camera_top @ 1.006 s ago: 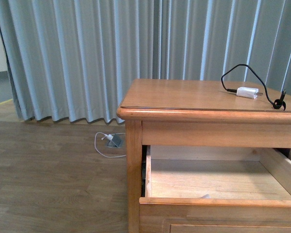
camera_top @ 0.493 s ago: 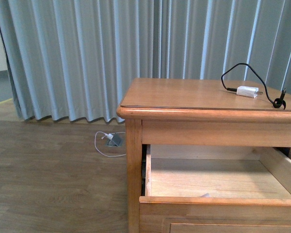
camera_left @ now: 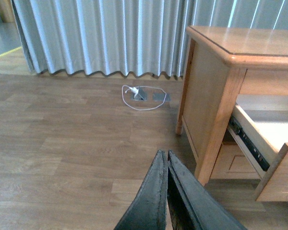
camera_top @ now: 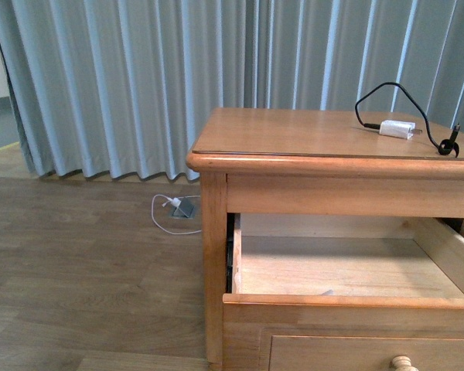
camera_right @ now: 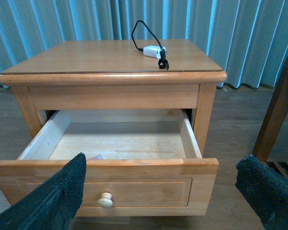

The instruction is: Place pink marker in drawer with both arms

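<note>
Our left tool [camera_left: 167, 191] was pinched together. The right tool [camera_right: 161, 165] was spread wide before the open drawer [camera_right: 134, 139]. The marker [camera_right: 97, 156], we judged, was the pale sliver at six o'clock behind its front. Closing wanted a slow, square push at the knob [camera_right: 104, 201].

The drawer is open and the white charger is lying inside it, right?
Not quite. The drawer is open, but the white charger lies on the tabletop above it, not inside. The right wrist view shows this.
</note>
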You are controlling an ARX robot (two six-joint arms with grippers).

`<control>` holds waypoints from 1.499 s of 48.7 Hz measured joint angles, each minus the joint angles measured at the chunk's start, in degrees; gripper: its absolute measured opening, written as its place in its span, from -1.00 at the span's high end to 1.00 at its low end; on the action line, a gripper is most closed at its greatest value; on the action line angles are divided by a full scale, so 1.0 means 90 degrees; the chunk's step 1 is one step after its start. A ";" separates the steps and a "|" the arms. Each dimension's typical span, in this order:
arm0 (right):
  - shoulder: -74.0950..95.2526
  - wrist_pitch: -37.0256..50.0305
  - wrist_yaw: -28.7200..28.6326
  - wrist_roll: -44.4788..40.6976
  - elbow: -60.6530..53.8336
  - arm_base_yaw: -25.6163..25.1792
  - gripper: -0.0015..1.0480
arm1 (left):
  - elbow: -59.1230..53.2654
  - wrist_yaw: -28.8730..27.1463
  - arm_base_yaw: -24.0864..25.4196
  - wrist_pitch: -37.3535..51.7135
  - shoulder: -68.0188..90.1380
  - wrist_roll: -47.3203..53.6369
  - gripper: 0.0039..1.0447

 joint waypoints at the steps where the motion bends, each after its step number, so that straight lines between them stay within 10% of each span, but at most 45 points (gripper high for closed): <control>1: 0.0000 0.0000 -0.0005 0.0000 0.0000 0.0000 -0.84 | 0.0000 0.0000 0.0000 -0.0015 -0.0063 0.0000 0.93; 30: 0.1739 -0.1253 -0.0391 0.0527 0.0503 0.0316 -0.84 | 0.0000 0.0000 0.0000 -0.0046 -0.0102 0.0005 -0.93; 53: 0.7247 0.2331 0.0068 0.0520 0.1494 0.1178 -0.84 | 0.0000 0.0000 0.0000 -0.0046 -0.0102 0.0002 -0.89; 73: 0.9855 0.3597 0.0466 0.0627 0.2698 0.1343 -0.84 | 0.0000 0.0000 0.0000 -0.0046 -0.0102 0.0002 -0.89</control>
